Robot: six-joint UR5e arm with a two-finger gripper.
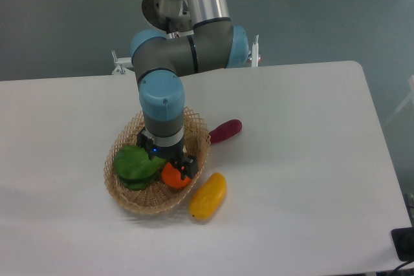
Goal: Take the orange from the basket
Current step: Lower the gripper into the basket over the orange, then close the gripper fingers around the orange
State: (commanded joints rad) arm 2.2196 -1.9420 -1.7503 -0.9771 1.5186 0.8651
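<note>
The orange (173,178) lies in the tan wicker basket (132,200) at the middle left of the table, beside the green bok choy (136,165). My gripper (173,166) points straight down into the basket, right over the orange. Its dark fingers (189,169) are still above the fruit. The jaws are open and do not press on the orange. The orange rests on the basket floor.
A yellow-orange mango (208,196) lies on the table just outside the basket's right front rim. A dark red elongated vegetable (225,130) lies behind the basket to the right. The table's back edge runs behind the arm.
</note>
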